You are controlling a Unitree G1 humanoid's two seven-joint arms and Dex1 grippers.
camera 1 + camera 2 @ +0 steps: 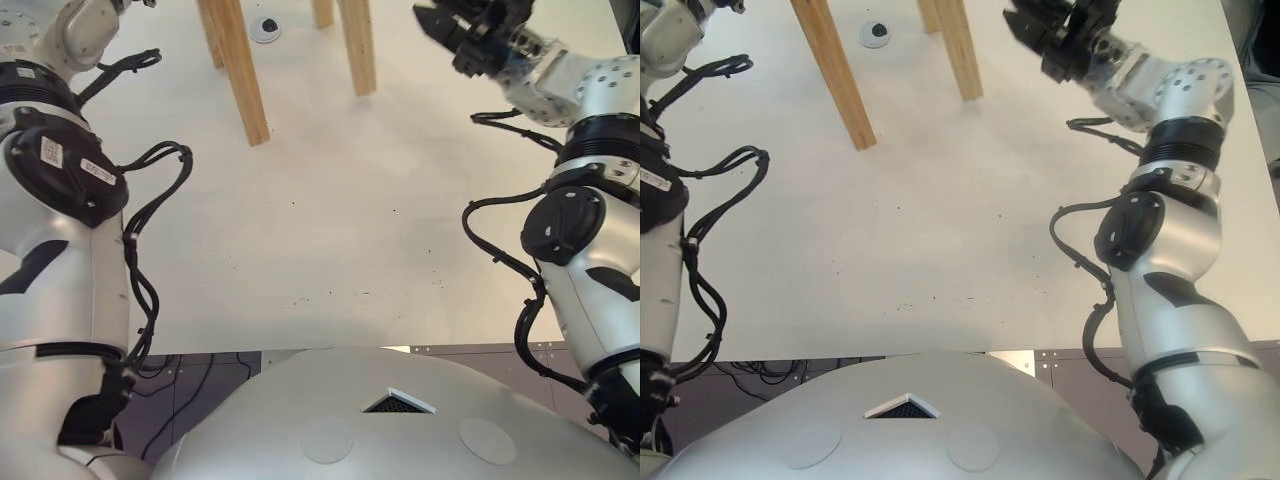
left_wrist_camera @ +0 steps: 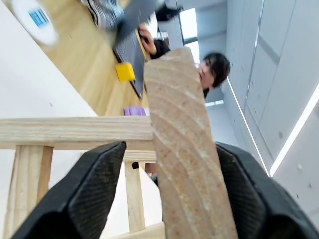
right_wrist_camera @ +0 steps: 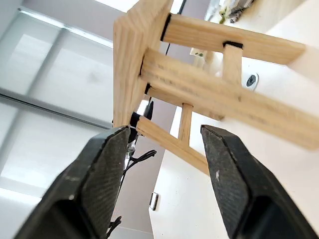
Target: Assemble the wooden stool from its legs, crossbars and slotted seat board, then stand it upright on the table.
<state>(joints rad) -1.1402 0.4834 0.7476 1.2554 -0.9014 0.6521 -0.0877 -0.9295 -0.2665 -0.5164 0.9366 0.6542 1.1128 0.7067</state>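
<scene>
Left gripper: fingers spread, one either side of seat board; one finger close against wood, clear gap at other.

Right gripper: jaws spread, nothing between them, held above table's far right part, near stool.

Stool: upright at far edge of table, leg feet down on tabletop. Crossbars join legs under seat board.

Small round disc lies on table between legs, near far edge.
</scene>
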